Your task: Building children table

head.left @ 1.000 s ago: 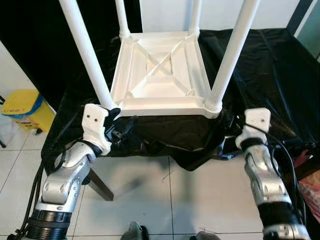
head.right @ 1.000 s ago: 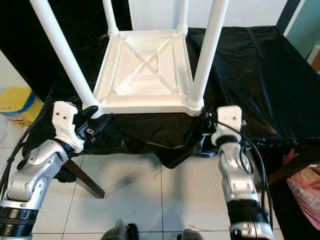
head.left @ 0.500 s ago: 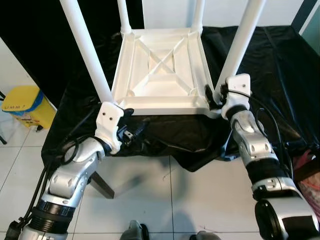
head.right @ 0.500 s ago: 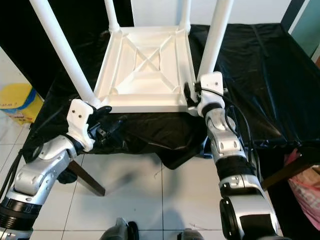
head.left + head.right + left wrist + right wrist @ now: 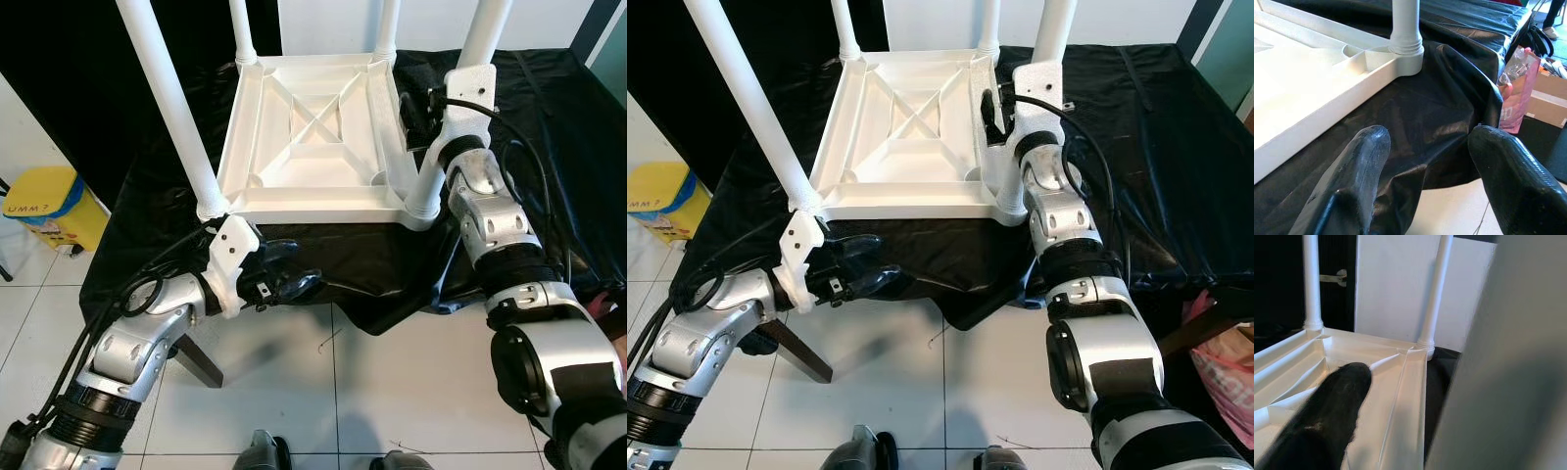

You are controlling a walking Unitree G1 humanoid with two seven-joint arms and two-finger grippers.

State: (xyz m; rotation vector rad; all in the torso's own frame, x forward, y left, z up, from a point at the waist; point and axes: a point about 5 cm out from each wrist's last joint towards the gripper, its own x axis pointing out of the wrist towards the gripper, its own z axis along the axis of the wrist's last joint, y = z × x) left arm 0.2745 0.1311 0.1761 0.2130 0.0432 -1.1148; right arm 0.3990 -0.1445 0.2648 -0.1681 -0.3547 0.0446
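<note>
The right gripper [image 5: 991, 110] has risen to clasp the upturned table's [image 5: 906, 137] near leg [image 5: 443, 127]; left gripper [image 5: 1425, 147] spread below.

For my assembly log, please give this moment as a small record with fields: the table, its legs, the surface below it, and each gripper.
table: white plastic children table, upside down, underside ribs showing
legs: four white legs fitted at the corners, pointing up
surface: black cloth over a larger table
left gripper: left gripper open, empty, below the table's near edge, over the cloth
right gripper: right gripper at the near right leg; finger state unclear
floor: white tiles
</note>
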